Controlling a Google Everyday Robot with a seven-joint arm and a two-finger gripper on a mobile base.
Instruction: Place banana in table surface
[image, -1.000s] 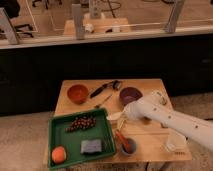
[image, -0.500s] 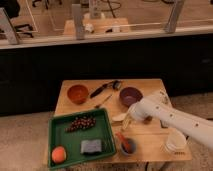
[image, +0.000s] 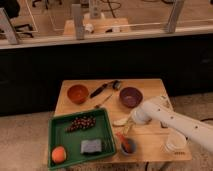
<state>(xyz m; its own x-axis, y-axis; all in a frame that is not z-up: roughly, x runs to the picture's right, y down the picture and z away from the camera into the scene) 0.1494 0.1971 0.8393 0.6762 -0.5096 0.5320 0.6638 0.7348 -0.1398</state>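
Observation:
The banana (image: 120, 121) is a small pale curved fruit seen against the table surface (image: 150, 131), right of the green tray and below the purple bowl. My gripper (image: 128, 123) is at the end of the white arm that reaches in from the right. It is right at the banana's right end. I cannot tell whether the banana rests on the wood or is held.
A green tray (image: 105, 134) at front left holds grapes (image: 81, 123), a round orange fruit (image: 58, 154) and a grey sponge (image: 91, 146). An orange bowl (image: 77, 93), a purple bowl (image: 130, 96), a black utensil (image: 102, 89), a small bowl with an orange-red utensil (image: 125, 144) and a white cup (image: 176, 142) stand around.
The arm has shifted a little to the right and down, and the banana at its tip has come lower, toward the tabletop.

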